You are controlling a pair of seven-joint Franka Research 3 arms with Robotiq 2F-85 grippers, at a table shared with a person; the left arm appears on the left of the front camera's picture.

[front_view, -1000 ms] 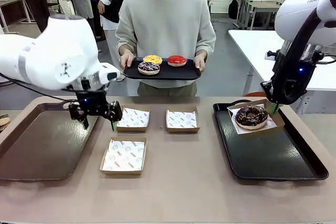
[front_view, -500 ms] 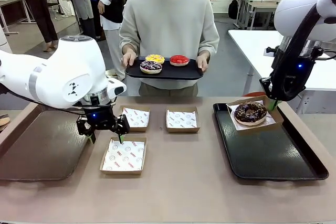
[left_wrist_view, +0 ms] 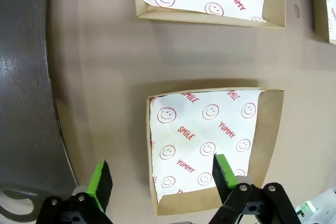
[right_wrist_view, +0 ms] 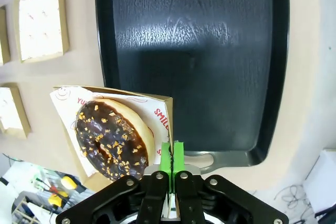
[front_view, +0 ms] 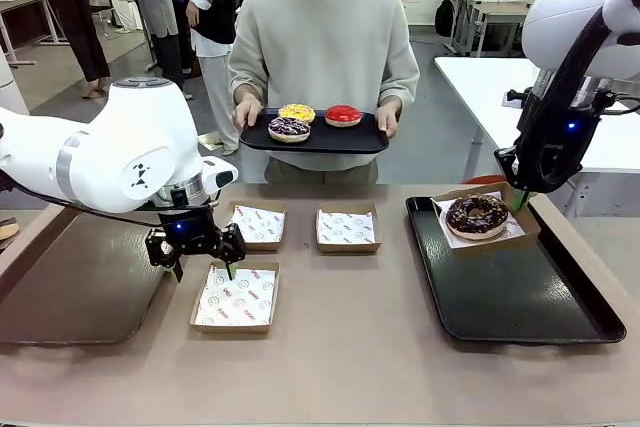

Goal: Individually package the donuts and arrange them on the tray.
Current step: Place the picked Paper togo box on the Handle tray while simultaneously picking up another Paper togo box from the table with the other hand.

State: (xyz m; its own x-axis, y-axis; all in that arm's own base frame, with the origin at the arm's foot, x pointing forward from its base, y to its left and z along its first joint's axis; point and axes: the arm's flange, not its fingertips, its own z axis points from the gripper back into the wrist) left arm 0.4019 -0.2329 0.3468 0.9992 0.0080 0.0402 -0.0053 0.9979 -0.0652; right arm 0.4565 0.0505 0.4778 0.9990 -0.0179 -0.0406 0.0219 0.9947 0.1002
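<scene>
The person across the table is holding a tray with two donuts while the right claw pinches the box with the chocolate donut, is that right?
Not quite. The front view shows three donuts on the person's tray: yellow-iced donut, red-iced donut and dark drizzled donut. The rest holds: the right claw pinches the box with the chocolate donut.

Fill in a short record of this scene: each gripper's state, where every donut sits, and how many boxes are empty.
Left gripper: open, over the edge of the nearest empty paper-lined cardboard box
Right gripper: shut on the wall of the filled cardboard box, which holds the sprinkled chocolate donut
Filled box: at the far end of the black table tray
Other donuts: yellow-iced donut, red-iced donut and drizzled dark donut on the black serving tray that the person holds
Empty boxes: three on the tan table
</scene>
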